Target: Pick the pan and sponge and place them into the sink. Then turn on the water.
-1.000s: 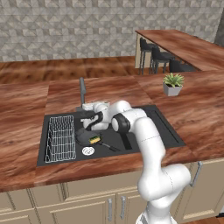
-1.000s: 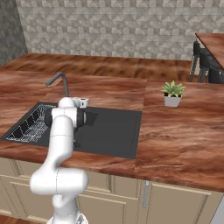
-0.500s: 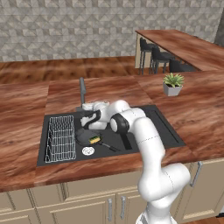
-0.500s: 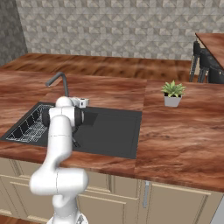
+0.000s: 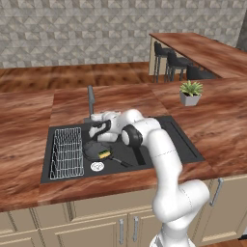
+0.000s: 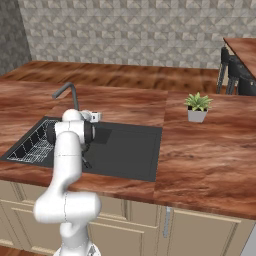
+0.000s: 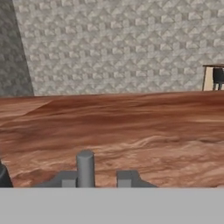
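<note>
Pan (image 5: 95,150) and sponge (image 5: 104,155) already lie in the sink (image 5: 159,140) basin, sponge on the pan's flat bottom, pan handle running toward the front right. So what's left is prob the water: no stream visible yet. Faucet (image 5: 90,99) stands at the back rim, tall slim dark grey post w/ curved spout. Gripper (image 5: 98,124) sits right at its base, just in front and slightly right of it, pointing back toward the wall. Fingers look partly open; in the hand view a grey upright peg (image 7: 85,169) stands by the tips, but can't tell if it's pinched. Sink matte black, wire rack (image 5: 66,152) at left, counter (image 5: 116,96) glossy reddish wood grain.
</note>
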